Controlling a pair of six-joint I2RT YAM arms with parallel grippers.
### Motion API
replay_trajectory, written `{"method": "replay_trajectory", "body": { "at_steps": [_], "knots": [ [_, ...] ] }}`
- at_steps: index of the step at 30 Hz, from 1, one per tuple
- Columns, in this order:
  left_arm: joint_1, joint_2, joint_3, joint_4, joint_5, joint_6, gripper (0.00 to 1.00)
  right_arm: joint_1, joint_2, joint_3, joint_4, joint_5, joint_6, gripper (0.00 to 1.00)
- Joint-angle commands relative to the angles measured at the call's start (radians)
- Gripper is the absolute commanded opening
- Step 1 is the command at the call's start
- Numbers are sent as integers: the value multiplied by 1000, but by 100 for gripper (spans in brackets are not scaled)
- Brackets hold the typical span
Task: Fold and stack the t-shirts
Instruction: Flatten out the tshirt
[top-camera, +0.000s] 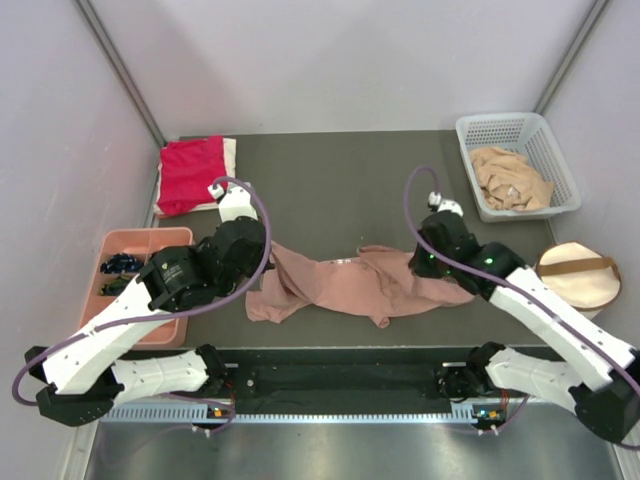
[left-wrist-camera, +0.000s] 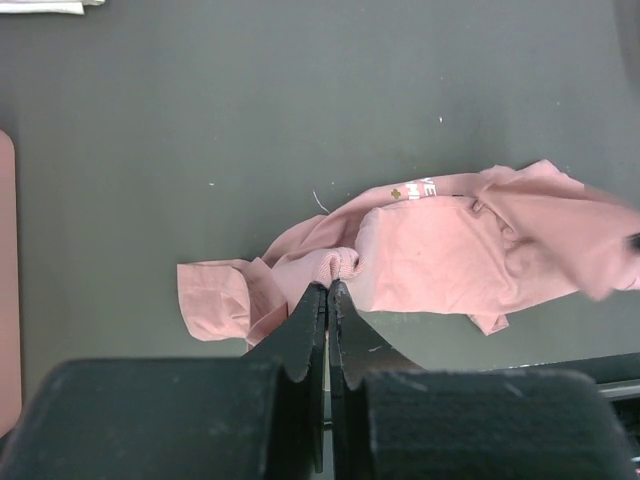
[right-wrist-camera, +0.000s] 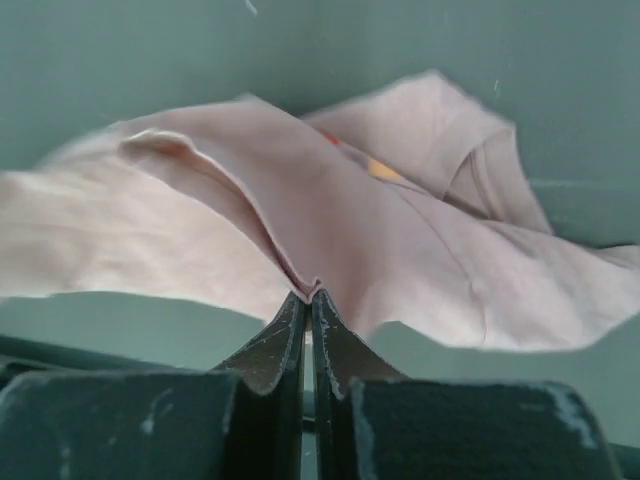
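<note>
Dark counter (top-camera: 330, 190) holds the pink t-shirt (top-camera: 350, 285), lying sideways across mid-frame (a long strip); left end effector (left-wrist-camera: 328, 292) and right end effector (right-wrist-camera: 308, 293) each pinch one side.

The middle t-shirt (top-camera: 350, 285) is laid across the table (top-camera: 330, 180). Behind it to the left, folded t-shirts (top-camera: 190, 175) are stacked. A tray (top-camera: 140, 234) is set directly left. Behind it to the right, a basket (top-camera: 500, 121) is placed with another t-shirt (top-camera: 510, 180) in it. A round bag (top-camera: 578, 275) is set directly right.
</note>
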Motion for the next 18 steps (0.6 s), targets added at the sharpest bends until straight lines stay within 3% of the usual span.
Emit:
{"method": "replay_trajectory", "body": {
  "at_steps": [1, 13, 18],
  "knots": [
    [2, -18, 5, 13, -22, 0, 0, -12, -97, 183, -211, 54, -35, 0],
    [2, -38, 27, -2, -28, 5, 0, -12, -219, 214, -354, 98, 0, 0],
    [2, -31, 132, -65, 39, 28, 0, -12, -252, 384, -437, 11, -29, 0]
  ]
}}
